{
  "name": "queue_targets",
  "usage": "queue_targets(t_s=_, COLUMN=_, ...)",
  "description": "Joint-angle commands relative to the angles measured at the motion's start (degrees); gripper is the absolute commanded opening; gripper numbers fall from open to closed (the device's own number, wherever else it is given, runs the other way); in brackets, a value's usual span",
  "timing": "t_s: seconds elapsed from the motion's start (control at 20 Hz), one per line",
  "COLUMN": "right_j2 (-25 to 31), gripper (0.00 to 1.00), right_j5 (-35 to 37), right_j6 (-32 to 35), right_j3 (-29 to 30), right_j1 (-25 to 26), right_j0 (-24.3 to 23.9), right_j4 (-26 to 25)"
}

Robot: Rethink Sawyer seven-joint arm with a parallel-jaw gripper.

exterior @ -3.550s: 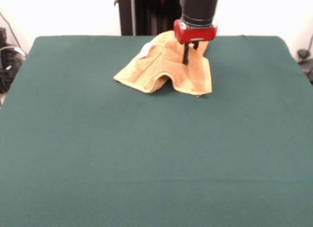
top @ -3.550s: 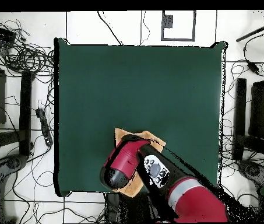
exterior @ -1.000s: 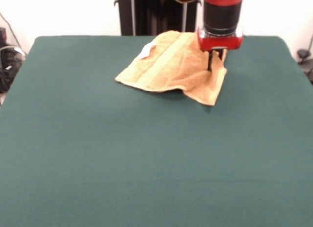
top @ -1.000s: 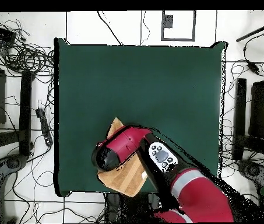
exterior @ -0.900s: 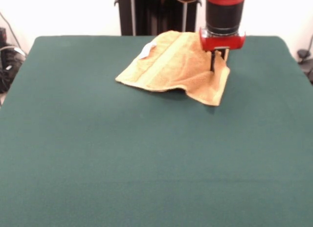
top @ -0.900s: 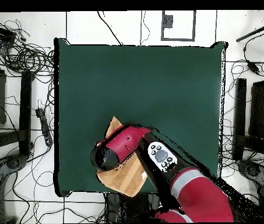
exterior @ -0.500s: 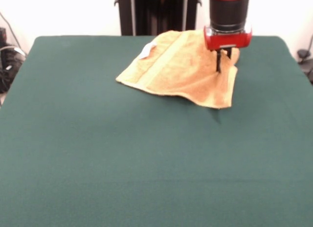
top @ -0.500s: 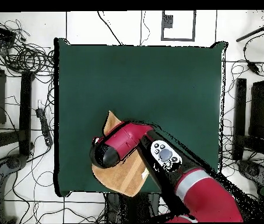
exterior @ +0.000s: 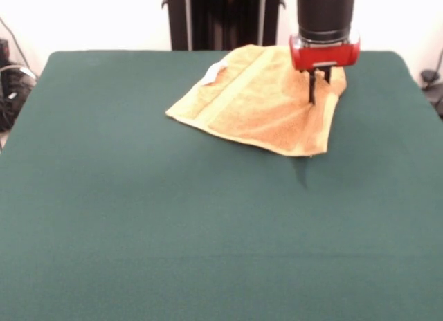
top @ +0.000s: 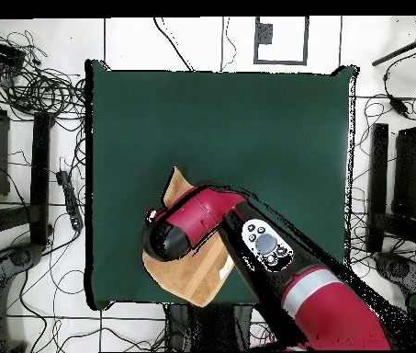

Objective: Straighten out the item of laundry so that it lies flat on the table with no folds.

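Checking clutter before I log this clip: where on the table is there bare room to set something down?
Bare felt covers most of the table: everything from the towel to the near edge, plus strips to its left and right. The only crowded spot is the far edge, where the hand grips the towel's right side.

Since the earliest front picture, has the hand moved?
Yes. The hand, pinching the hand towel, has shifted toward the table's right edge in the front view, spreading the towel.

arm vertical | hand pointing down (fingers closed together)
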Motion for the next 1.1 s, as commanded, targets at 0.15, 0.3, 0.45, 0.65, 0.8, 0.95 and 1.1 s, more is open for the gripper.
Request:
queue_targets(t_s=0.15, right_j2=4.6, gripper=0.0, right_j5=1.6, right_j6=-13.0, right_j3=-5.0, right_j1=0.8, right_j0=2.0, right_j4=-0.2)
queue_targets(t_s=0.3, right_j2=4.6, gripper=0.0, right_j5=1.5, right_j6=-12.9, right_j3=-4.7, right_j1=0.6, right_j0=2.0, right_j4=-0.3)
queue_targets(t_s=0.45, right_j2=3.4, gripper=0.0, right_j5=1.2, right_j6=-11.8, right_j3=-5.3, right_j1=0.7, right_j0=3.0, right_j4=-1.4)
queue_targets(t_s=0.65, right_j2=1.9, gripper=0.0, right_j5=1.1, right_j6=-10.5, right_j3=-6.0, right_j1=0.8, right_j0=4.4, right_j4=-2.7)
queue_targets(t_s=0.8, right_j2=1.1, gripper=0.0, right_j5=1.3, right_j6=-9.8, right_j3=-6.8, right_j1=1.2, right_j0=5.2, right_j4=-3.3)
queue_targets(t_s=0.95, right_j2=1.0, gripper=0.0, right_j5=1.9, right_j6=-10.0, right_j3=-7.1, right_j1=1.5, right_j0=5.3, right_j4=-3.4)
queue_targets(t_s=1.1, right_j2=0.3, gripper=1.0, right_j5=1.3, right_j6=-8.5, right_j3=-7.1, right_j1=2.1, right_j0=5.5, right_j4=-2.8)
